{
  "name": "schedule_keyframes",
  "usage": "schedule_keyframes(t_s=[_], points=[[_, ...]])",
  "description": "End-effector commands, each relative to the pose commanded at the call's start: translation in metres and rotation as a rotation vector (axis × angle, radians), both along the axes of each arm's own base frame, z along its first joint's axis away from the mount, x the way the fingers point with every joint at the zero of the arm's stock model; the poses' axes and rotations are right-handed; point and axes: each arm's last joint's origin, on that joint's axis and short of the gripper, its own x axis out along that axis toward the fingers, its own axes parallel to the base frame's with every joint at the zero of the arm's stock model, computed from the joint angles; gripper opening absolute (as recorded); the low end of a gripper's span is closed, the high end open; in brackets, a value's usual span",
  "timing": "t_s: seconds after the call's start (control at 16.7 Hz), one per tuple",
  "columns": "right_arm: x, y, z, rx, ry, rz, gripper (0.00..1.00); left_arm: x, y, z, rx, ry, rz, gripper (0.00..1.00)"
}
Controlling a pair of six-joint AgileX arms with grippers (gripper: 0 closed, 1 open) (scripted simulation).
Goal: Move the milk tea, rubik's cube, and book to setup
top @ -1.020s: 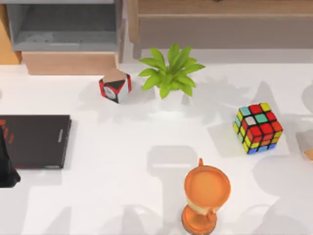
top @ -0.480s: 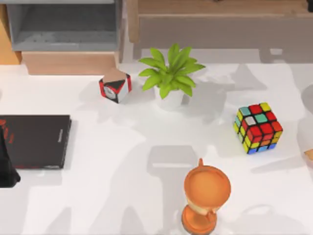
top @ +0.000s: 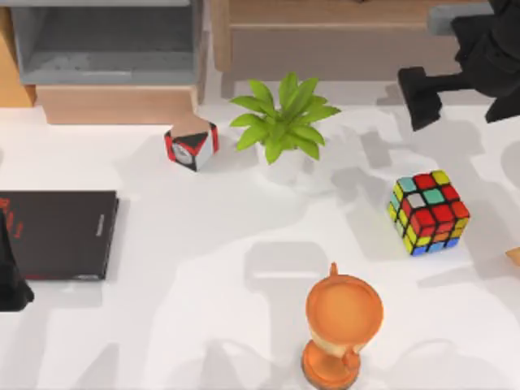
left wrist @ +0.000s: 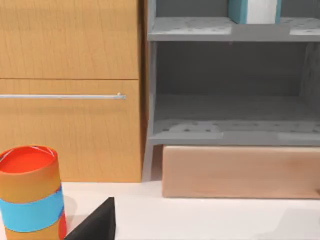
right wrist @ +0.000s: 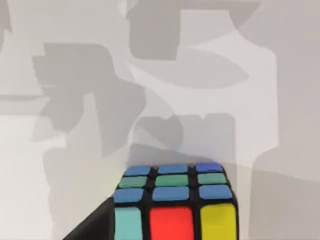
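The rubik's cube [top: 429,213] sits on the white table at the right, with black edges and coloured stickers. It appears close up in the right wrist view [right wrist: 175,205]. My right gripper [top: 420,99] hangs at the back right, above and behind the cube, apart from it. The book [left wrist: 252,10], teal with white page edges, stands on the grey shelf's upper board. An orange cylinder with a blue band and red top, apparently the milk tea [left wrist: 31,195], stands on the table before a wooden cabinet. My left arm [top: 10,276] stays at the far left edge.
A potted green plant [top: 284,126] stands mid-back, with a small red, black and white box [top: 192,146] to its left. A thin black book [top: 57,234] lies at the left. An orange hourglass-shaped piece [top: 341,325] stands near the front. The grey shelf [top: 106,45] and a wooden cabinet [top: 341,36] line the back.
My right arm has come into the top view at the back right, and its shadows have shifted across the table. The cube and the other objects have not moved.
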Motion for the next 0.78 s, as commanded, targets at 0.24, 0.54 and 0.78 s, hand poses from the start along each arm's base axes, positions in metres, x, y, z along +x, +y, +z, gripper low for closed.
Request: schedule_keyframes(t_s=[0.24,0.54,0.78], points=[[-0.022,0.027,-0.015,-0.097,0.194,0.060,1.00,0.000,0.000,0.000,0.000,0.000,0.000,1.00],[-0.026,0.032,-0.018,-0.114,0.224,0.070,1.00,0.000,0.000,0.000,0.000,0.000,0.000,1.00],[-0.026,0.031,-0.027,-0.114,0.224,0.070,1.00,0.000,0.000,0.000,0.000,0.000,0.000,1.00]])
